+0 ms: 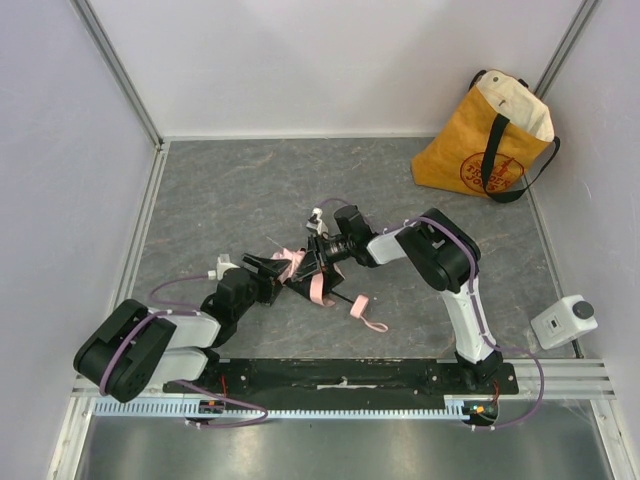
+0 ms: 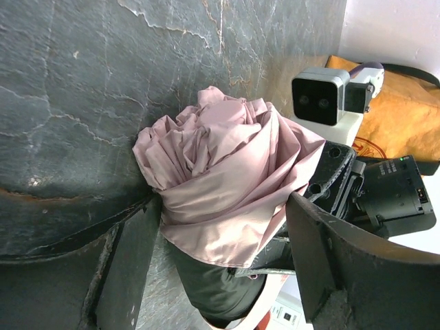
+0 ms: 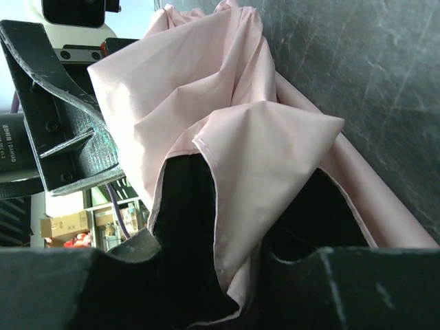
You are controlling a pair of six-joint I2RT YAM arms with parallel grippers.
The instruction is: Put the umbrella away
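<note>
The pale pink umbrella (image 1: 293, 263) is bunched up, lifted slightly off the middle of the grey surface (image 1: 230, 200) between the two arms. The right hand (image 1: 318, 255) reaches in from the right and is clenched on a fold of its fabric. The left hand (image 1: 265, 268) comes from the left, its fingers spread wide on either side of the bundle; I cannot tell whether they press on it. The small pink handle (image 1: 360, 304) lies on the surface just nearer. A yellow tote bag (image 1: 480, 150) stands in the far right corner.
</note>
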